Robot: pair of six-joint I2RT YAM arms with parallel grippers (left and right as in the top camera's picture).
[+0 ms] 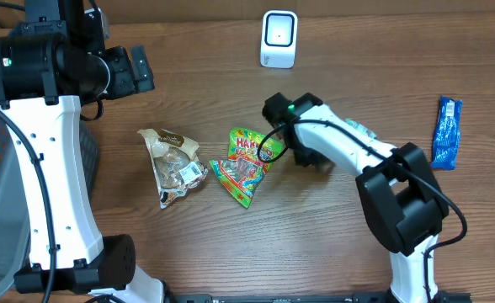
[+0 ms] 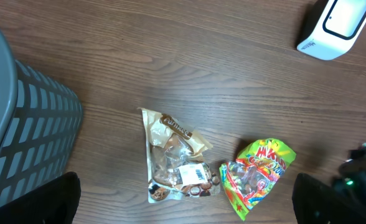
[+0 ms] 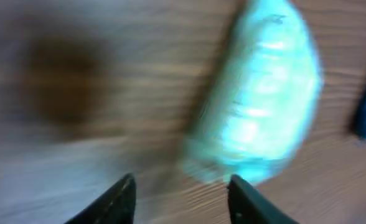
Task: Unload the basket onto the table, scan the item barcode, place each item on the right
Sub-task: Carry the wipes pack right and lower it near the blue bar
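While the right tool [image 3: 182,186] gapes empty, the pale teal packet [image 3: 258,93] lies just ahead.

Lab-style checkout mock-up, wood-grain table [image 1: 231,252], white barcode scanner [image 1: 279,38], snack packets [image 1: 247,164], grey mesh bin [image 2: 21,124]

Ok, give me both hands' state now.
Left hand: open, empty.
Right hand: open, empty; a pale packet lies just beyond its fingertips.
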